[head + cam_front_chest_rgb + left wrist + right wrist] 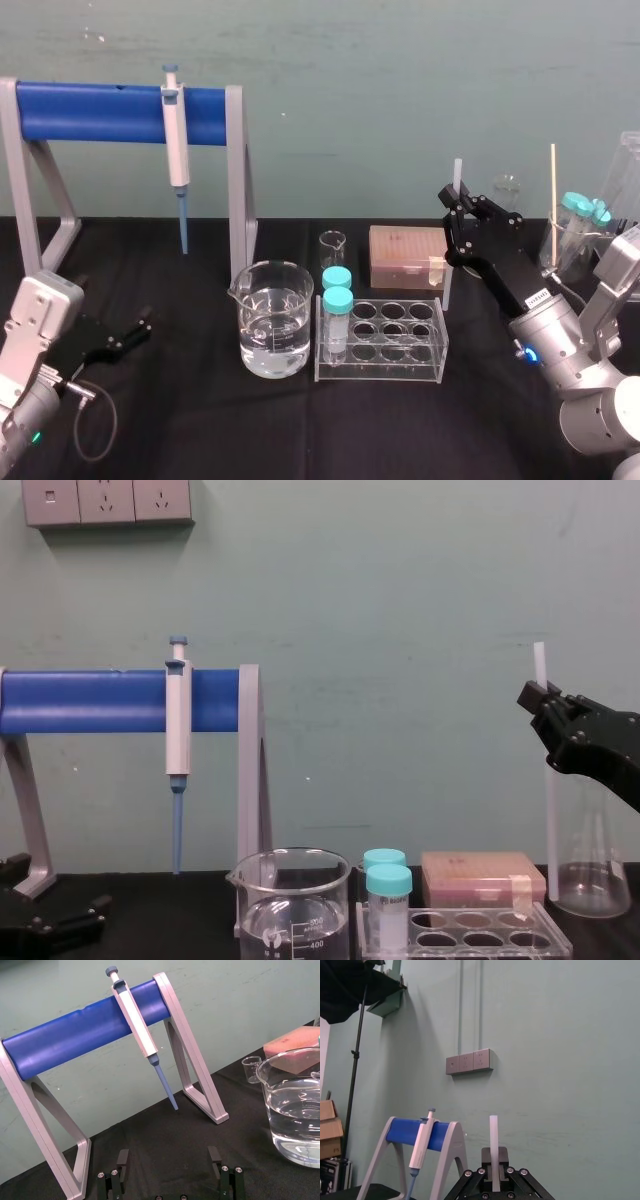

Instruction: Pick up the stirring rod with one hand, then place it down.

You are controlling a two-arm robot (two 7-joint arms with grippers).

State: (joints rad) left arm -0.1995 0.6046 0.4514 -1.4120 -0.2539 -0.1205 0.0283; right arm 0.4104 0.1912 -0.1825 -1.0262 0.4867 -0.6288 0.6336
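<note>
Black right gripper (545,702) clamps the translucent white stirring rod (551,810) upright. The left gripper (168,1155) sits with fingers spread. The chest view reads "400" on the clear glass beaker (290,900).

A lab: pipette (177,140) on stand (100,104), glass beaker (272,318), tube rack (385,342).

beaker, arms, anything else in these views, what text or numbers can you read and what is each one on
"500": on the beaker, by its scale marks, chest view.
"400": on the same beaker, under the 500.
White sticker on the right gripper, which holds the stirring rod upright: print too small to read.
Pipette, capped tubes, left gripper parked open at the left: no text seen.
</note>
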